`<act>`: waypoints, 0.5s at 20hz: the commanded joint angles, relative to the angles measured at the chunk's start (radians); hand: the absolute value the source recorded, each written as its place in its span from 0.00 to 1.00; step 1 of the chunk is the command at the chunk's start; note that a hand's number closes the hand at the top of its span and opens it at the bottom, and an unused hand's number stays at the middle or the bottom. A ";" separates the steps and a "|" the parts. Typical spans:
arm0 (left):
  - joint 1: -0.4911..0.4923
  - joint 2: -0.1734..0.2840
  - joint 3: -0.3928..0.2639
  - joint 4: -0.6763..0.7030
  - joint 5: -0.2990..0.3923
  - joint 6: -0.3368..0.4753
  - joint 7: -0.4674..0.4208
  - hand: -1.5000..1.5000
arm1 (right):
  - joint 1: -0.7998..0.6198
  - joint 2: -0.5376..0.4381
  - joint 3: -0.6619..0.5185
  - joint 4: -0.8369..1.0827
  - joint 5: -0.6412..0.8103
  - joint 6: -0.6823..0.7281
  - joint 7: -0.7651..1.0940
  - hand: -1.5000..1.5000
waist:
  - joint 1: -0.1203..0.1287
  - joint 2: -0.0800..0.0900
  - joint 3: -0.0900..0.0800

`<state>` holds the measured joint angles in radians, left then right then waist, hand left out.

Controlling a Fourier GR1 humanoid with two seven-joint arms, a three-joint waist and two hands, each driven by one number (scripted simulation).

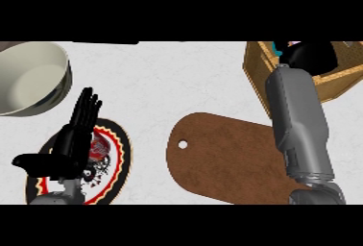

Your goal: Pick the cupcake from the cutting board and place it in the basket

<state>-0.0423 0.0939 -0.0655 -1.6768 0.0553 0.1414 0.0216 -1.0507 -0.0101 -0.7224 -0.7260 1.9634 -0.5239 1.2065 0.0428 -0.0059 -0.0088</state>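
Two hands | right hand (310, 54) over basket (340, 81) at 1 o'clock, fingers hidden, cannot tell its hold | cupcake (278, 48) teal speck beside it, off cutting board (227, 158) | left hand (74, 139) resting open, 8 o'clock | release low, centred.

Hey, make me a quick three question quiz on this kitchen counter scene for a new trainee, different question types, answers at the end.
1. True or false: the cutting board has a cupcake on it.
2. Which hand is over the basket? A) left B) right
3. Fill in: the left hand rests open above a patterned ____.

Key: 1 false, the board is bare. 2 B, the right hand. 3 plate.
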 commanded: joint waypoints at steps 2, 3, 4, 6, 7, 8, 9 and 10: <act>0.026 -0.020 -0.016 -0.007 -0.026 0.026 -0.006 0.50 | 0.044 0.010 0.027 0.068 -0.032 -0.106 0.215 0.00 | -0.005 0.010 0.009; -0.005 -0.005 0.000 -0.021 0.009 0.003 0.043 0.50 | 0.059 0.010 0.035 0.083 -0.040 -0.117 0.221 0.00 | -0.004 0.010 0.009; -0.027 -0.011 0.006 0.042 0.005 -0.004 -0.005 0.50 | 0.014 0.010 0.036 0.090 -0.017 -0.121 0.231 0.00 | -0.006 0.017 0.008; 0.024 -0.028 -0.032 -0.008 -0.023 0.017 0.009 0.50 | 0.034 0.010 0.045 0.088 -0.014 -0.165 0.235 0.00 | 0.002 0.014 0.009; 0.005 0.023 0.029 -0.020 0.032 -0.029 0.018 0.50 | 0.018 0.010 0.023 0.052 -0.007 -0.146 0.220 0.00 | -0.005 0.014 0.008; 0.021 -0.008 -0.016 -0.039 -0.012 0.006 0.025 0.50 | 0.053 0.010 0.087 0.078 -0.012 -0.219 0.229 0.00 | 0.000 0.010 0.009; 0.049 -0.015 -0.002 0.019 -0.020 0.013 -0.031 0.50 | 0.038 0.010 0.065 0.025 0.012 -0.211 0.196 0.00 | -0.012 0.012 0.008; 0.012 0.009 0.031 0.016 0.022 -0.018 -0.009 0.50 | 0.022 0.010 0.082 0.031 0.037 -0.209 0.224 0.00 | -0.009 0.013 0.008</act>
<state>-0.0279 0.0911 -0.0612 -1.6812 0.0554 0.1398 0.0211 -1.0355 -0.0095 -0.6812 -0.7050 1.9522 -0.6097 1.2161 0.0376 -0.0120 -0.0132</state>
